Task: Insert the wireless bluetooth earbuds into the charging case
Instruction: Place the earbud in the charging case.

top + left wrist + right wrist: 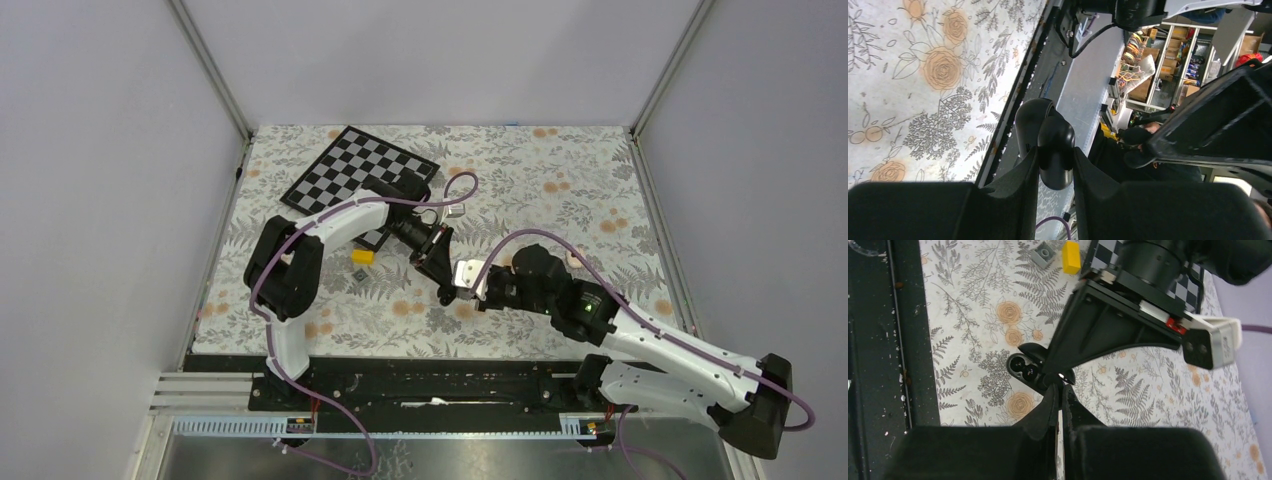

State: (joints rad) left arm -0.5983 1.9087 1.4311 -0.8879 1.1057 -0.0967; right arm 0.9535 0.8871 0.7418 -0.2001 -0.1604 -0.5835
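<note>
The black charging case (1024, 367) lies open, showing two dark round wells. It is held well above the floral mat between the fingers of my left gripper (441, 278). In the left wrist view the case (1055, 150) sits clamped between both fingers (1013, 190). My right gripper (1059, 390) is shut to a hairline gap, with its tips touching the case's near edge by a small glinting black part (1063, 375). I cannot tell whether a bud is pinched there. The pale earbuds are not in view.
A small yellow block (362, 257) and a small grey brick (1043, 253) lie left of the grippers. A checkerboard (355, 170) lies at the back left. The mat's near edge and a black rail (870, 340) run close by the case.
</note>
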